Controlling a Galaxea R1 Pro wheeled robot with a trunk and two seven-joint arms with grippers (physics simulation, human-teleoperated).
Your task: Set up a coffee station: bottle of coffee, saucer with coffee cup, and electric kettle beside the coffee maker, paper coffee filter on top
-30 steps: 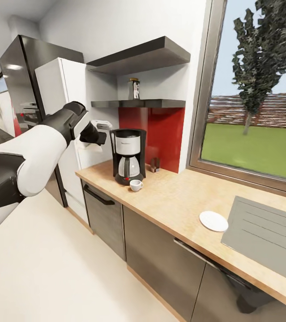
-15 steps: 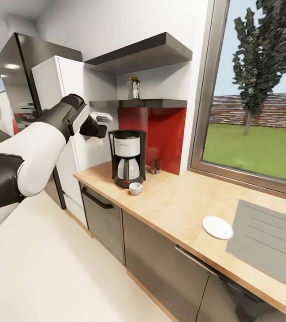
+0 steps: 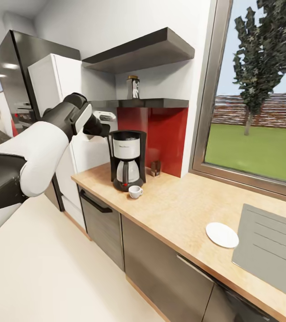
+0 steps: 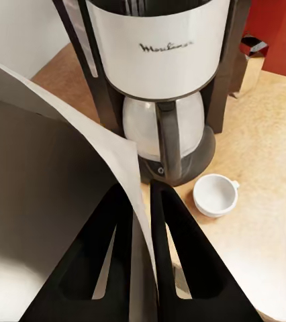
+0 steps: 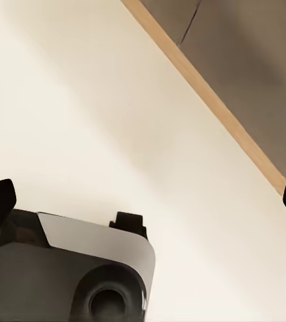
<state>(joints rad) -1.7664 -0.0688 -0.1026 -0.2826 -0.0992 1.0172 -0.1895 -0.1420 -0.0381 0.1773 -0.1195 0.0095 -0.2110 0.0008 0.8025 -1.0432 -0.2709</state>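
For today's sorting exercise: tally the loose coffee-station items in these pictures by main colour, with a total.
White: 3: coffee cup, saucer, paper coffee filter
Black: 1: coffee maker
Dark: 1: bottle of coffee
Tan: 1: small box
Total: 6

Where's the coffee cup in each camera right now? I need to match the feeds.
Head view: coffee cup on the countertop, just in front of the coffee maker.
Left wrist view: cup beside the carafe base, past the left fingers holding the paper filter.
Right wrist view: not in it.
Shared landmark: the coffee maker.
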